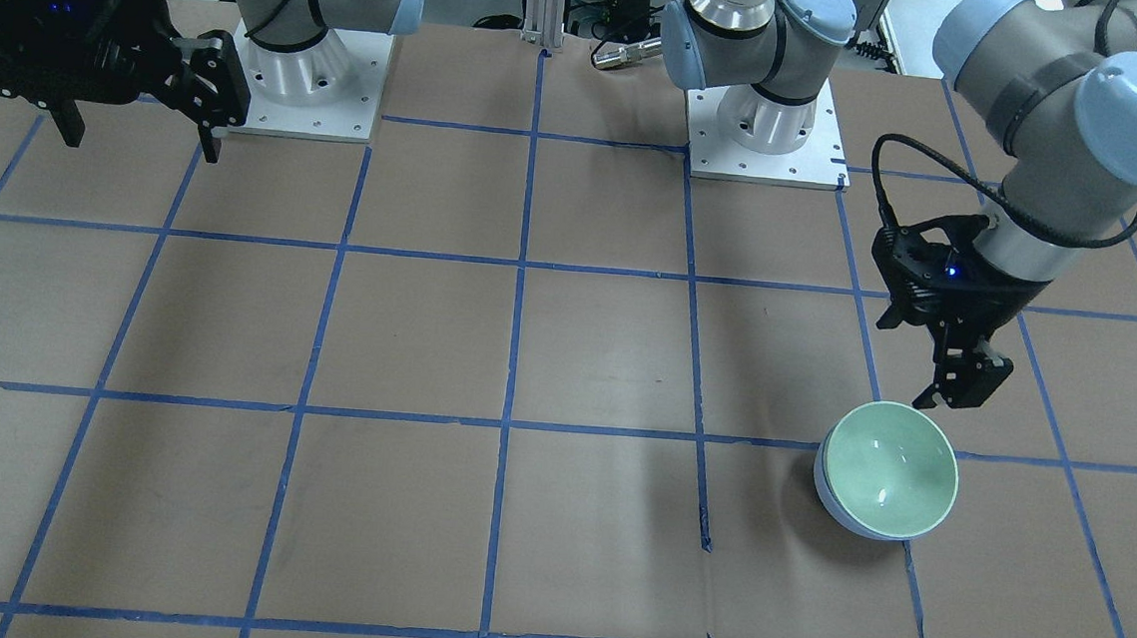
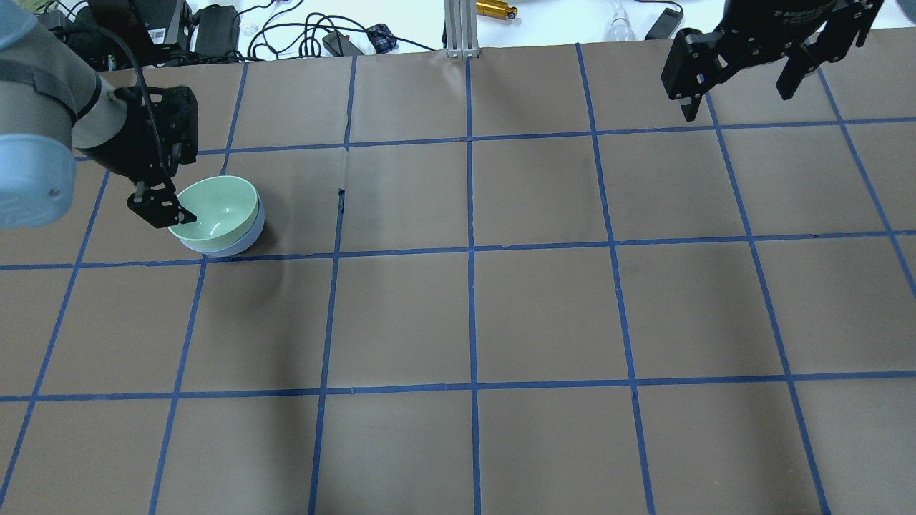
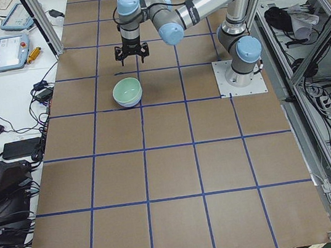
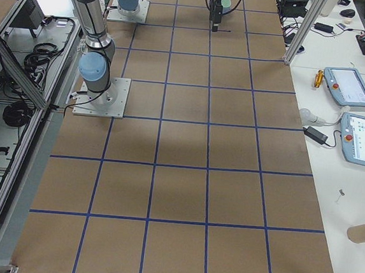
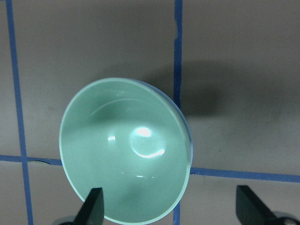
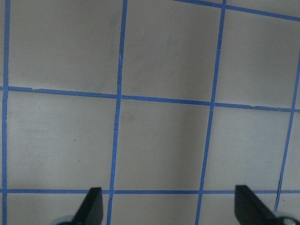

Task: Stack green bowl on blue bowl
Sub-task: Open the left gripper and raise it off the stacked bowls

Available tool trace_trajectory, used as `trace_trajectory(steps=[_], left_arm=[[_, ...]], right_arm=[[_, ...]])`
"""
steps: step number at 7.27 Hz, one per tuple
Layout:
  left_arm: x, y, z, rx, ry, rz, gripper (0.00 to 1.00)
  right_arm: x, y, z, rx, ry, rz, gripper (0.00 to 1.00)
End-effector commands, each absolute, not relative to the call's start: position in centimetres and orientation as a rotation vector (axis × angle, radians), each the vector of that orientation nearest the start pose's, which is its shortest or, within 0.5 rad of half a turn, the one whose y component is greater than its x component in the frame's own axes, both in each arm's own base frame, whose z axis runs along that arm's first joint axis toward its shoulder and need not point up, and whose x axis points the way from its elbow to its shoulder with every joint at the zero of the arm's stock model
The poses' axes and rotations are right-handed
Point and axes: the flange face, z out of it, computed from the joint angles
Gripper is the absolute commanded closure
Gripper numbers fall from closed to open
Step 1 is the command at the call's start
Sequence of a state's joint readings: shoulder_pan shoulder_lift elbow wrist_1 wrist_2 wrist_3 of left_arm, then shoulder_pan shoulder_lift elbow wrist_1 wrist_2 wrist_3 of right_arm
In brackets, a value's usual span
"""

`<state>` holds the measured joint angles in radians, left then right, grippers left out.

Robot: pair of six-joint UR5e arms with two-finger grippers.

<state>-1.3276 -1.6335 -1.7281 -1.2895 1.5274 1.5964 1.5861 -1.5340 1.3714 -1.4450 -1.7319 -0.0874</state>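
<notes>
The green bowl (image 1: 888,467) sits nested in the blue bowl (image 1: 822,485), tilted a little, on the brown paper table. Only the blue bowl's outer edge shows below it. Both show in the overhead view, green bowl (image 2: 215,211) and blue bowl (image 2: 249,238), and in the left wrist view, green bowl (image 5: 122,150) and blue bowl (image 5: 185,127). My left gripper (image 1: 959,389) is open and empty, well above the bowls' rim on the robot's side; it also shows overhead (image 2: 161,206). My right gripper (image 1: 141,134) is open and empty, far off near its base.
The table is brown paper with a grid of blue tape lines (image 1: 514,355). The two arm bases (image 1: 311,71) stand on plates at the robot's edge. Cables and boxes (image 2: 215,28) lie beyond the table's far edge.
</notes>
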Motion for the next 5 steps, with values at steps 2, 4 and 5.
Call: trace_trajectory(steps=[2, 4, 5], left_arm=[[-8.4, -51.9, 46.3, 1.635, 2.698, -0.018, 0.00], [-10.0, -50.5, 48.0, 1.297, 2.843, -0.052, 0.00], [-10.2, -50.0, 48.3, 1.171, 2.898, -0.060, 0.00]], right_arm=[[12.5, -50.4, 55.6, -0.165, 3.299, -0.051, 0.00], [12.5, -50.4, 55.6, -0.165, 3.299, -0.051, 0.00], [12.5, -50.4, 55.6, -0.165, 3.299, -0.051, 0.00]])
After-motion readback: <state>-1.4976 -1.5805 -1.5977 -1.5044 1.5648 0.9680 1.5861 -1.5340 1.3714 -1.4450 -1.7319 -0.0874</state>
